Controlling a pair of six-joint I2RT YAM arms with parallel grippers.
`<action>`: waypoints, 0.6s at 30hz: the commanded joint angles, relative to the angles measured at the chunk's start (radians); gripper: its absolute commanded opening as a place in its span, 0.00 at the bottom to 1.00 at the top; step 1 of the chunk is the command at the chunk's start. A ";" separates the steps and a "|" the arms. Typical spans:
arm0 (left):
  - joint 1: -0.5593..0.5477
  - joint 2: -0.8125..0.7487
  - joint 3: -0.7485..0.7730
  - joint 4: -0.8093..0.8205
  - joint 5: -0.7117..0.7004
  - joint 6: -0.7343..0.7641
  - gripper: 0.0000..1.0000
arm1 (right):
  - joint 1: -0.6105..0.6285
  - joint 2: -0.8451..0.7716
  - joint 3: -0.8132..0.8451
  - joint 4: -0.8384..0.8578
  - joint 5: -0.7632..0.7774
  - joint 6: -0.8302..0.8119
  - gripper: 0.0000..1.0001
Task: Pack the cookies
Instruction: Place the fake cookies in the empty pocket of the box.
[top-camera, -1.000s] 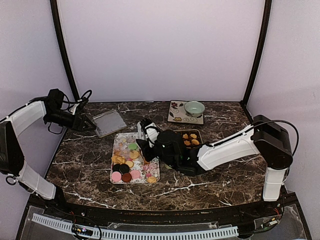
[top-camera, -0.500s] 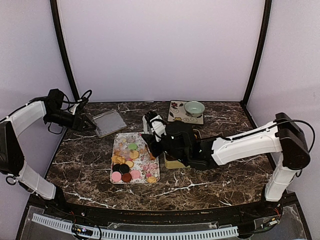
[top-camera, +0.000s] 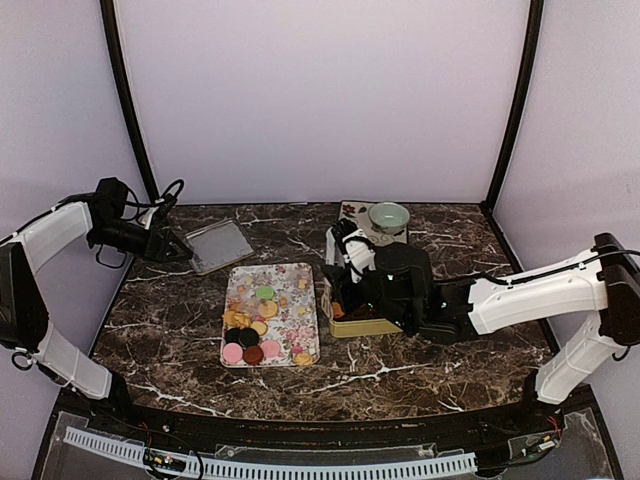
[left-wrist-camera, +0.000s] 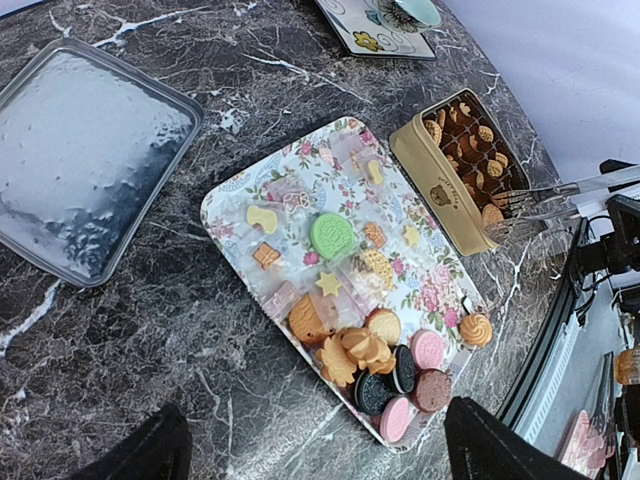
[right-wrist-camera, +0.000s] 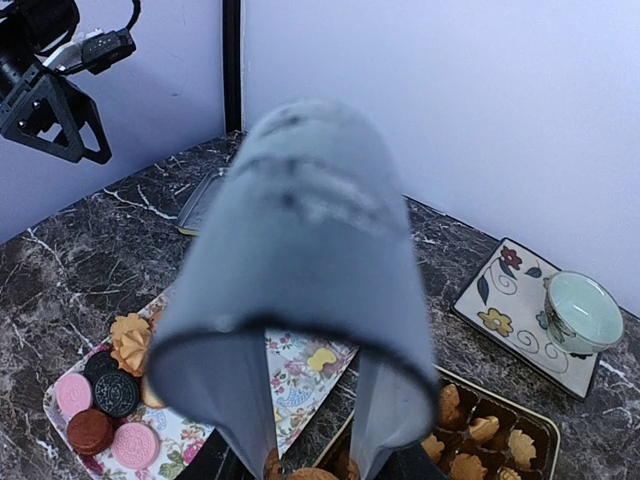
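The cookies (left-wrist-camera: 372, 352) lie heaped at the near end of a flowery tray (left-wrist-camera: 240, 195), tan ones among pink, dark and green discs. More tan cookies (left-wrist-camera: 468, 148) fill a gold tin (left-wrist-camera: 428, 172) to its right. My right gripper (top-camera: 345, 288) hangs over the tin's left end, shut on grey tongs (right-wrist-camera: 300, 250). In the right wrist view a tan cookie (right-wrist-camera: 300, 473) shows between the tongs' legs at the bottom edge. My left gripper (left-wrist-camera: 315, 425) stands open and empty, high to the left of the tray's far end, beside a silver lid (top-camera: 220, 244).
A patterned plate (top-camera: 352, 232) with a pale green cup (top-camera: 388, 216) stands at the back, behind the tin. The silver lid (left-wrist-camera: 90, 160) lies flat at the back left. The right arm (top-camera: 520, 295) stretches low across the table's right half.
The right arm has swung to the right with the tongs, from above the flowery tray to over the gold tin. The left arm has stayed still.
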 joint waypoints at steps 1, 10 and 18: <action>0.006 -0.021 0.009 -0.015 0.019 0.008 0.90 | -0.012 -0.010 -0.012 0.029 0.029 0.015 0.19; 0.006 -0.026 0.006 -0.022 0.011 0.017 0.90 | -0.026 0.000 -0.006 0.035 0.035 0.013 0.36; 0.006 -0.021 0.003 -0.017 0.020 0.013 0.90 | -0.037 -0.048 -0.035 0.021 0.033 0.012 0.40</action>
